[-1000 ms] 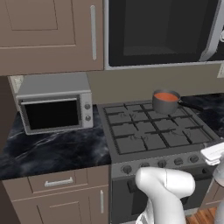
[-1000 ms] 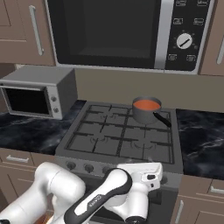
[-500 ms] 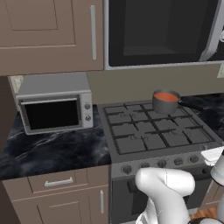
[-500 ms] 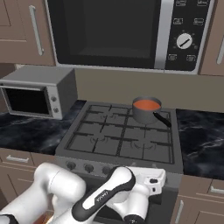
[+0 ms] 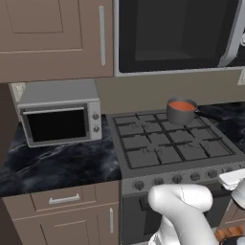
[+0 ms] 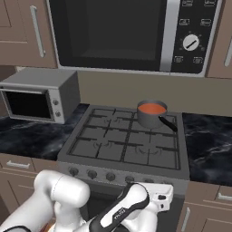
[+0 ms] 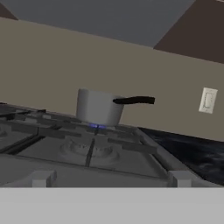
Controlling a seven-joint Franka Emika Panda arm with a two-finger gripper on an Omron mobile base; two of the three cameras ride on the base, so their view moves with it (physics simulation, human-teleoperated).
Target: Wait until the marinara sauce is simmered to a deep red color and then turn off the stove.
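The marinara sauce [image 6: 152, 108], an orange-red disc in a grey metal saucepan [image 5: 181, 113] on the wide dark gas stove's [image 6: 127, 145] back right burner, simmers over blue flame [image 7: 96, 126], knobs untouched, gripper jaws spread, holding nothing.

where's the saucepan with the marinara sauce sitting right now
The saucepan sits on the stove's back right burner in both base views, under the microwave, black handle toward the right counter. The hand view shows a blue flame beneath it.
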